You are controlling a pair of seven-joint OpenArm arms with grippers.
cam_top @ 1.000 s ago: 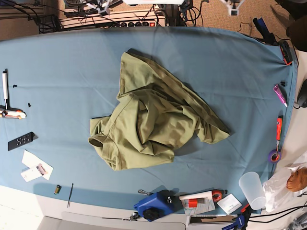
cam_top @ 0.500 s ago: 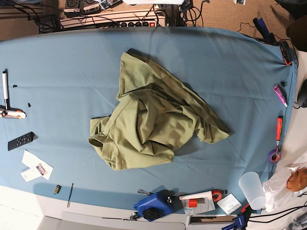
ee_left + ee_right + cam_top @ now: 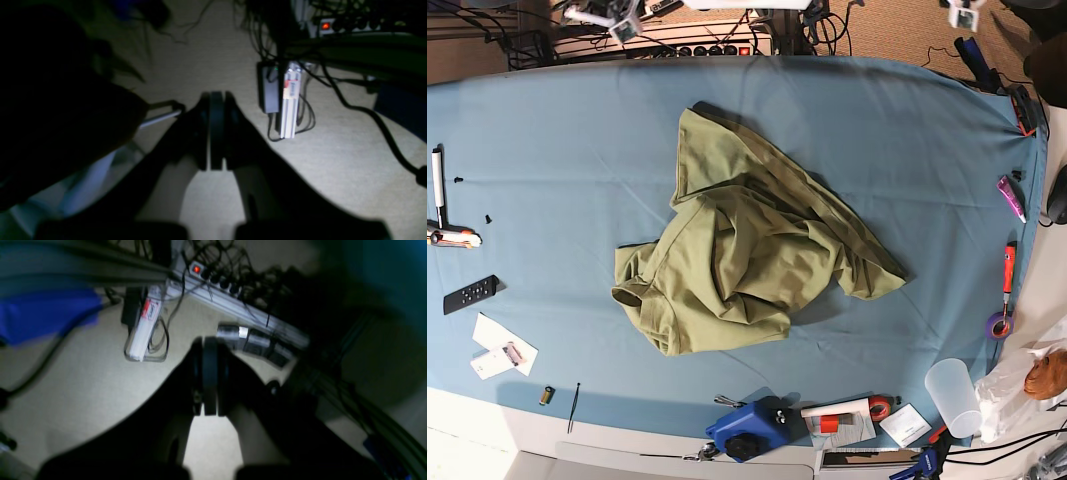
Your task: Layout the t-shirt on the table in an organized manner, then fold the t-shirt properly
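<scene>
Along the near edge of the table sits a row of clutter: a blue tool, a roll of red tape, a clear plastic cup to the right and a black remote with some paper slips to the left. None of it touches the garment.

In the middle lies the t-shirt, an olive heap bunched on itself, one flatter panel reaching toward the far edge and a pointed flap trailing right. It looks like soft, light cotton – it will drape, sag and cling to the blue cloth rather than slide cleanly, so dragging it risks rumpling the cover too. Which part is collar and which is hem I cannot tell for certain. The far flat panel's corners and the right-hand flap look like the best places to pinch, one per arm, then lift and spread.

Beyond the far edge, both arms hang off the table over the carpet – neither near the shirt. The left gripper has its jaws pressed together on nothing, above a power brick and cables. The right gripper is likewise clamped empty, by a power strip.
</scene>
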